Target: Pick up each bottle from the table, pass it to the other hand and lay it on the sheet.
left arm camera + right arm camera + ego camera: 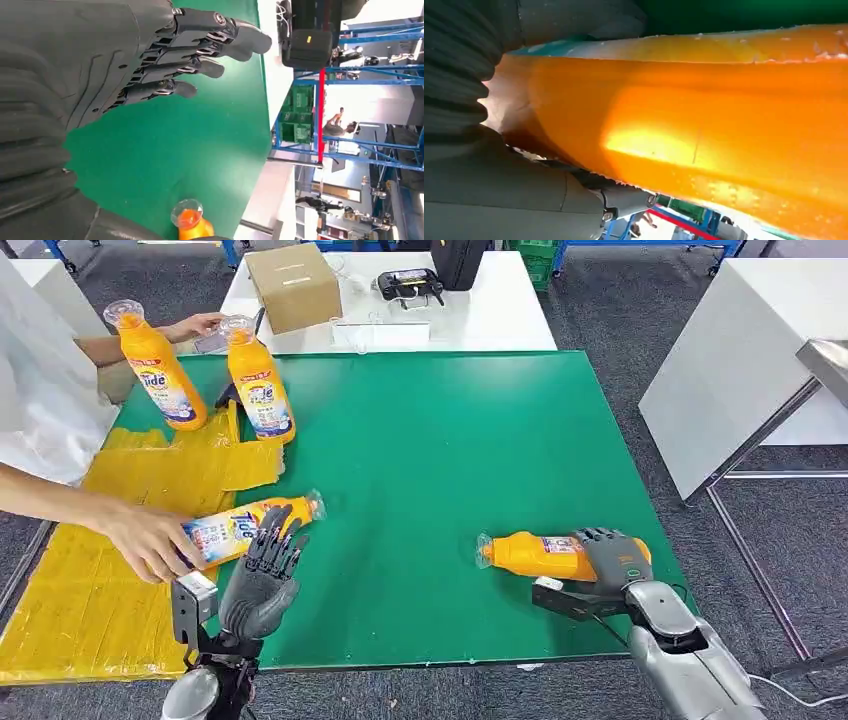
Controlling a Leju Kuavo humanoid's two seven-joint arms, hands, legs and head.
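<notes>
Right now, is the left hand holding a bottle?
No. The left hand is open above the green mat; a person's hand holds the nearby bottle.

Silver arms; dark grey hands point(262, 575), ribbed grey covers, visible screws.

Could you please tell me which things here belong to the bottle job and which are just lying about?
Job:
orange bottle in the right hand
left hand
bottle held by a person's hand
two upright bottles
yellow sheet

Lying about:
cardboard box
black device
</notes>
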